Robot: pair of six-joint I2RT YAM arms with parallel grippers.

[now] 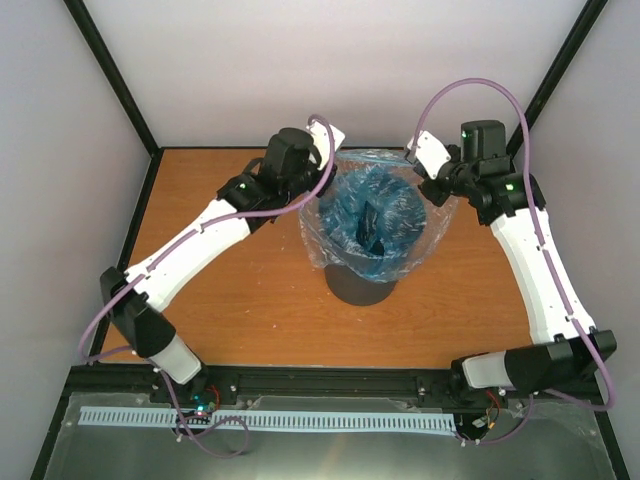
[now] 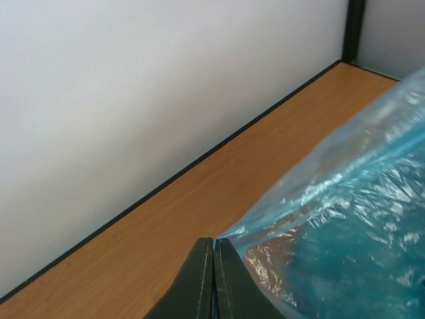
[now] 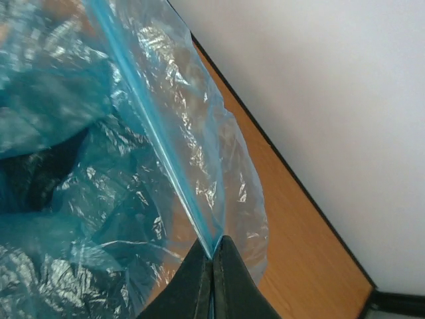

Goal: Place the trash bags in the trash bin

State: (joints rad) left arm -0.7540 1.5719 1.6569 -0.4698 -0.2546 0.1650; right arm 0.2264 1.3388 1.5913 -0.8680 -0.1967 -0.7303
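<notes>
The dark grey trash bin (image 1: 360,285) stands upright in the middle of the table. The light-blue trash bag (image 1: 380,205) is spread open over its mouth, its body hanging inside. My left gripper (image 1: 322,170) is shut on the bag's left rim; in the left wrist view the gripper (image 2: 215,240) pinches the plastic edge (image 2: 345,199). My right gripper (image 1: 428,178) is shut on the right rim; in the right wrist view the gripper (image 3: 212,240) clamps a fold of the bag (image 3: 166,133). The bin's dark inside shows through the plastic (image 3: 33,173).
The wooden table (image 1: 230,310) is walled by white panels at the back and sides, with black frame posts (image 1: 110,75) at the corners. The back wall (image 2: 133,100) runs close behind the bag. A metal rail (image 1: 330,382) runs along the near edge by the arm bases.
</notes>
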